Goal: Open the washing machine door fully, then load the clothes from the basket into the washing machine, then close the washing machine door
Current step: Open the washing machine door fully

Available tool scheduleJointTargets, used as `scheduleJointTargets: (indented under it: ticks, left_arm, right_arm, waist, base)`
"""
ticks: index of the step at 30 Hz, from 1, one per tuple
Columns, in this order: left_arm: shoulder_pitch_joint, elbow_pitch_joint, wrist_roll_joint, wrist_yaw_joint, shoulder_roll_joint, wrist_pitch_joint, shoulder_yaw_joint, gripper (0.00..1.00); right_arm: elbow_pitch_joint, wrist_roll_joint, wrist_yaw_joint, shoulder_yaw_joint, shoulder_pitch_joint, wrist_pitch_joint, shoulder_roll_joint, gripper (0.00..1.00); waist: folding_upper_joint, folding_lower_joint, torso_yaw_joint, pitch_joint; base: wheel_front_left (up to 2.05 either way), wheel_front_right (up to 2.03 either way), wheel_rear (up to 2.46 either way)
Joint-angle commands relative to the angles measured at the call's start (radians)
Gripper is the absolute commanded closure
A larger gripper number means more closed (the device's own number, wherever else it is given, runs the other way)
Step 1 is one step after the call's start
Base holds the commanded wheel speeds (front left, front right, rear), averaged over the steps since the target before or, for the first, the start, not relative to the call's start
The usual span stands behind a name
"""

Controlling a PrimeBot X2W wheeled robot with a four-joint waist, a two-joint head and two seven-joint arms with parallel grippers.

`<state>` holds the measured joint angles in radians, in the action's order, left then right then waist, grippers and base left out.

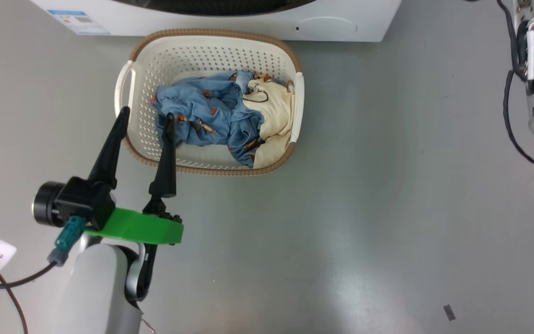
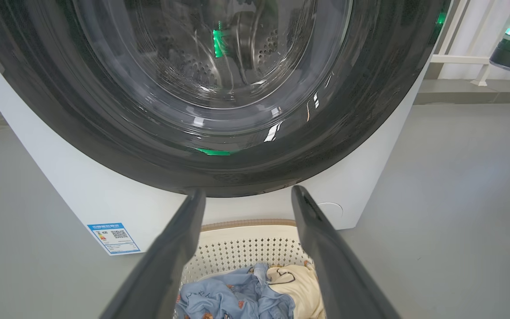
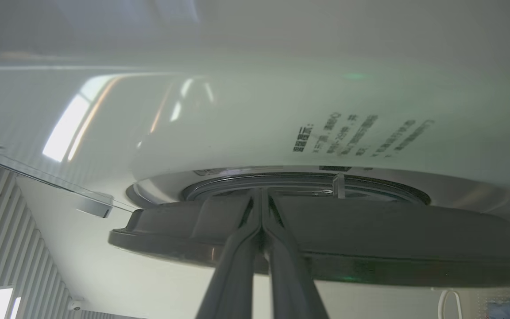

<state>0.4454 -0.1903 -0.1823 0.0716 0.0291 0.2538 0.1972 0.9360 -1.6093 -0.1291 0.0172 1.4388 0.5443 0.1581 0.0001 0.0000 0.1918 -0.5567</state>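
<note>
A laundry corner in a bare, lab-like room; a white washing machine stands at twelve o'clock on smooth grey floor; a basket of clothes sits just before it.

washing machine door: glossy black rim, clear smooth glass window with reflections. drum behind glass: perforated steel. washing machine front: smooth white, slight sheen. basket: cream perforated plastic, brown woven-look rim. clothes: soft crumpled cloth, matt. floor: smooth grey, faint gloss. left gripper fingers: matt black.
</note>
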Motion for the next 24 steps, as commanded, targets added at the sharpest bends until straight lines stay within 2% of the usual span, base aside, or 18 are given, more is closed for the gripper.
scheduleJointTargets:
  ticks: [1, 12, 24]
  left_arm:
    - [0.012, 0.027, -0.016, -0.013, 0.021, 0.008, -0.025, 0.00]
    - [0.024, 0.035, -0.036, -0.030, 0.021, 0.008, 0.001, 0.00]
    - [0.030, 0.034, -0.045, -0.041, 0.021, 0.008, 0.000, 0.00]
  right_arm:
    - [-0.010, 0.014, -0.002, -0.012, 0.035, 0.002, -0.020, 1.00]
    - [0.089, 0.060, -0.002, -0.054, 0.139, 0.020, -0.015, 1.00]
    - [0.091, 0.073, -0.002, -0.079, 0.136, 0.083, -0.016, 1.00]
  waist:
    - [-0.0001, 0.0000, 0.015, -0.015]
    - [-0.0001, 0.0000, 0.042, -0.044]
    - [-0.0001, 0.0000, 0.042, -0.044]
  base:
    - [0.00, 0.00, 0.00]
    - [0.00, 0.00, 0.00]
    - [0.00, 0.00, 0.00]
